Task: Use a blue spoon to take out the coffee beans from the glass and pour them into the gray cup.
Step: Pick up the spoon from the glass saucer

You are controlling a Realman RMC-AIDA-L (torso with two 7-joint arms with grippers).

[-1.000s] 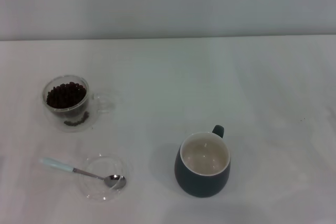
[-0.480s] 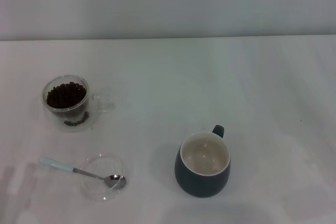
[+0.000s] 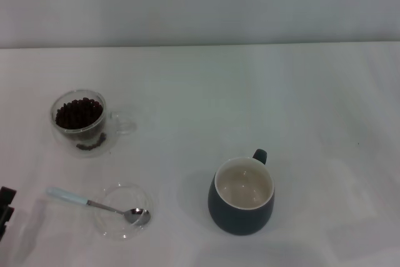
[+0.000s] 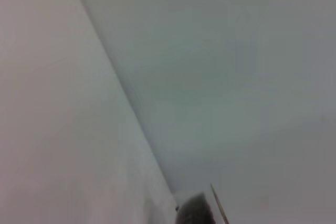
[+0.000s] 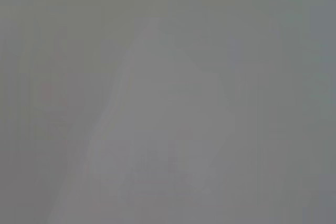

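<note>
Head view: my left gripper [image 3: 5, 207] shows only as a dark block at the frame's left edge, near the pale handle end of the blue spoon [image 3: 99, 205] and not touching it; I cannot tell whether it is released or clenched. The right gripper is not in sight. The spoon lies beyond the gripper toward the centre, its handle on the white table [image 3: 250, 92] and its shiny metal bowl resting in a shallow clear glass dish [image 3: 122, 214]. Farther off from the gripper stands the glass [image 3: 79, 121], clear, double-walled and rounded, side handle pointing away from my arm, with the coffee beans [image 3: 78, 112] heaped dark inside. The gray cup [image 3: 242, 196] sits well apart on the far side of the spoon: glazed blue-gray ceramic, cream interior, empty.

Judgement: the task is at its opening step, the reach for the spoon. The next move calls for lowering onto the slim handle, which lies flat and offers little grip.

Left wrist view: bare table and wall, with a dark blur at the edge I cannot identify.

Right wrist view: featureless gray; nothing reportable.
</note>
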